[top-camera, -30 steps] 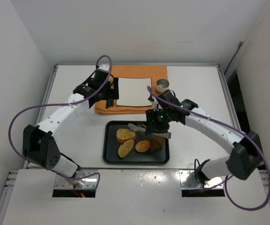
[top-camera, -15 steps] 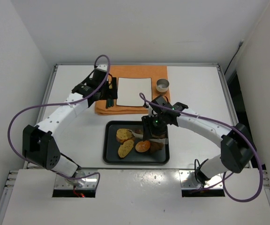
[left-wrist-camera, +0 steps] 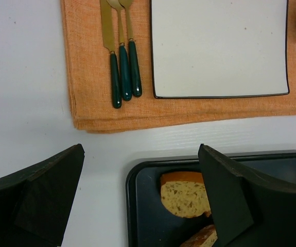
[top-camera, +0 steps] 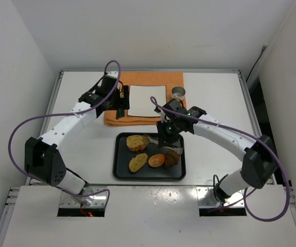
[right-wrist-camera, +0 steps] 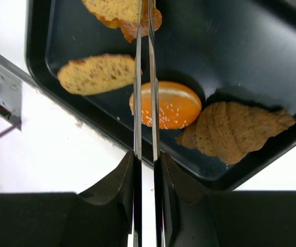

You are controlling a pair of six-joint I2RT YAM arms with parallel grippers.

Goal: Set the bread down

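My right gripper (top-camera: 167, 135) is shut on metal tongs (right-wrist-camera: 138, 77), seen close in the right wrist view (right-wrist-camera: 146, 164). The tong tips pinch a bread slice (top-camera: 136, 142) at the back left of the black tray (top-camera: 122, 172); it also shows in the right wrist view (right-wrist-camera: 119, 10) and the left wrist view (left-wrist-camera: 185, 194). A second slice (top-camera: 138, 162), a seeded bun (top-camera: 156, 160) and a croissant (top-camera: 172, 157) lie in the tray. The white square plate (top-camera: 146, 100) is bare. My left gripper (top-camera: 118, 105) is open and empty over the left side of the placemat.
The plate rests on an orange placemat (top-camera: 153, 80) with green-handled cutlery (left-wrist-camera: 121, 62) on its left side. A small metal cup (top-camera: 177, 93) stands at the placemat's right end. White walls enclose the table on three sides.
My right arm has moved slightly left with the tongs. The bread slice has shifted toward the tray's back edge, now pinched in the tong tips. The left arm has barely moved.
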